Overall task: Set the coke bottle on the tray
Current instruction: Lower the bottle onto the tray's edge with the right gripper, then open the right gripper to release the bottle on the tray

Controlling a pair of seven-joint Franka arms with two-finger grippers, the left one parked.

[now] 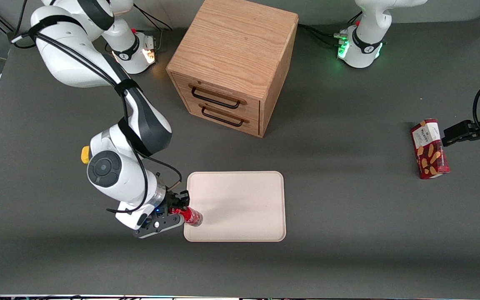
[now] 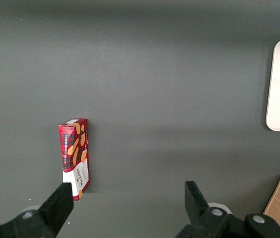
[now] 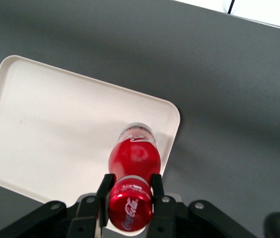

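the pincer [image 3: 130, 191] is clamped on the coke bottle [image 3: 134, 158], its two fingers [image 3: 105, 191] pressed on either side of the neck just under the red cap, with the bottle hanging base-down below it. in the front view the pincer [image 1: 177, 207] sits over the tray's corner nearest the front camera at the working arm's end, and the coke bottle [image 1: 191, 216] shows just inside the rim there. whether the silvery base already rests on the tray or hovers just above it cannot be told.

the tray [image 1: 240, 208] is a pale flat rectangle with a low raised rim, bare apart from the bottle, lying on the dark desk [image 1: 348, 233].

the risk is the placement spot: the bottle is very close to the corner of the tray [image 3: 55, 129]. if the base lands partly on the raised rim, it would likely sit tilted and tip over or roll onto the desk once let go. a slim, tall bottle held only by its neck can also swing, so a release from any height, or fingers dragging the cap as they part, could topple it. shifting further toward the tray's middle before letting go looks safer.

well apart, a wooden drawer cabinet [image 1: 236, 66] stands farther from the front camera, and a red snack box [image 1: 429, 148] lies toward the parked arm's end.
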